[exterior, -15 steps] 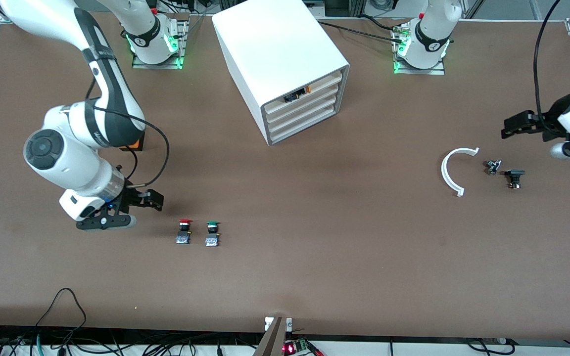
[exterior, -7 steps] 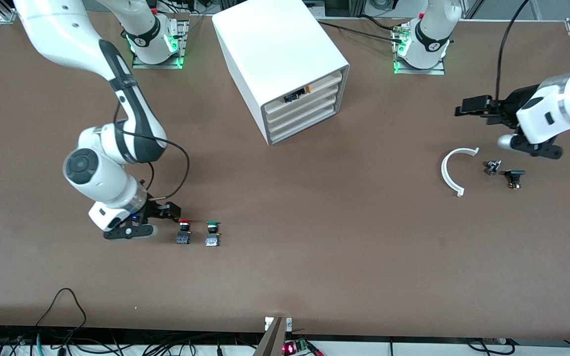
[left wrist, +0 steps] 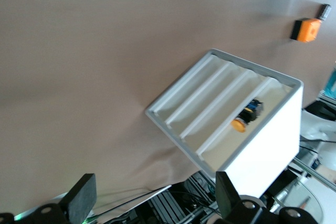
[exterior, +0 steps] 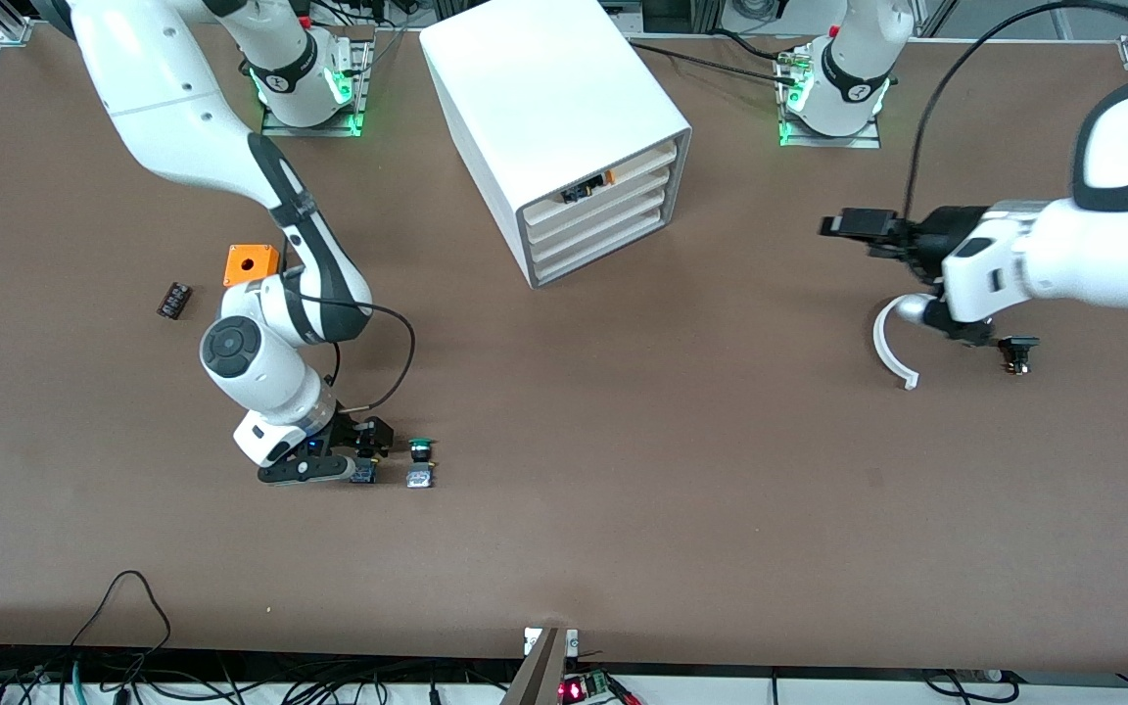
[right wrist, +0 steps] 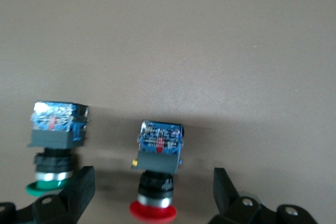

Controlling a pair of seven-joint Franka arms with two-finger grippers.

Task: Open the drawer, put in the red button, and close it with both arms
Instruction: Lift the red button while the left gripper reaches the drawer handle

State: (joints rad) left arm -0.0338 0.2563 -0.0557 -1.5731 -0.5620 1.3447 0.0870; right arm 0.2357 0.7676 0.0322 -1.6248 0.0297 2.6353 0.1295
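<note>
The red button (right wrist: 156,182) lies on its side on the table between the open fingers of my right gripper (right wrist: 152,195), which touch nothing. In the front view the right gripper (exterior: 344,453) hides its cap, and only the base (exterior: 362,475) shows. The green button (exterior: 419,460) lies just beside it, toward the left arm's end. The white cabinet (exterior: 564,108) stands between the arms' bases, its second-highest drawer (exterior: 608,206) pushed in. My left gripper (exterior: 874,266) hangs open and empty over the white arc piece, pointing at the cabinet (left wrist: 262,145).
An orange box (exterior: 251,264) and a small black part (exterior: 173,300) lie by the right arm. A white curved piece (exterior: 889,351) and a small black part (exterior: 1017,352) lie under the left arm. A black-and-orange part (exterior: 588,186) sits in the highest drawer.
My right gripper has come down from above and to one side of the red button to straddle it. The left arm has swung in toward the middle, over the white curved piece.
</note>
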